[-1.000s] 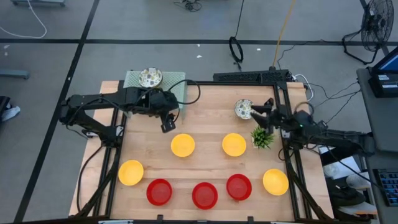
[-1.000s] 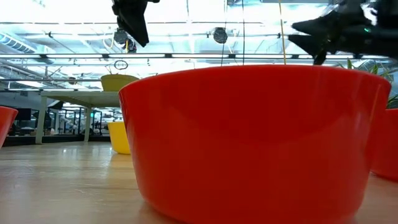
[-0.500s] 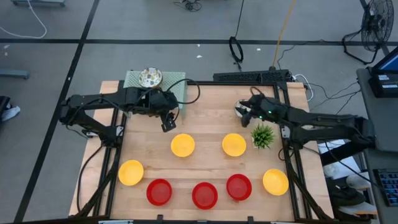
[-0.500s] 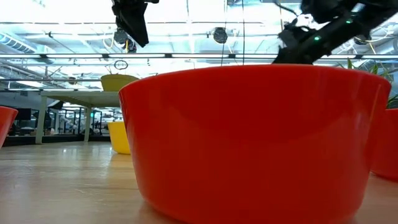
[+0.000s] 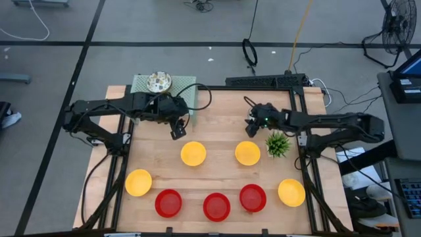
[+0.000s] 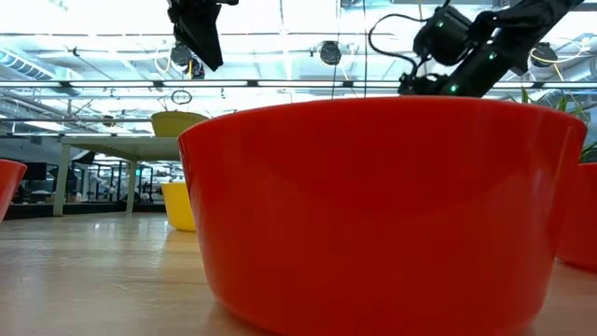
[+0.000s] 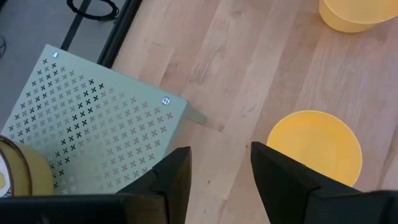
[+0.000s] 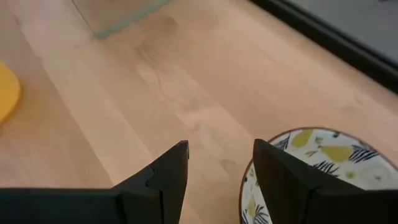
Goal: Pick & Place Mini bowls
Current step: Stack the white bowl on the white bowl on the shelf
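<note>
Step in hand: the right gripper (image 5: 255, 118) is lining up on the patterned bowl (image 8: 317, 168); better to be lowering one finger inside the rim, one outside (my judgement)
Right jaws: standing spread, empty, bowl just beside them
Left gripper (image 7: 217, 171): hovering, jaws spread, over the table (image 5: 217, 112) beside the perforated green stand (image 7: 93, 124)
</note>
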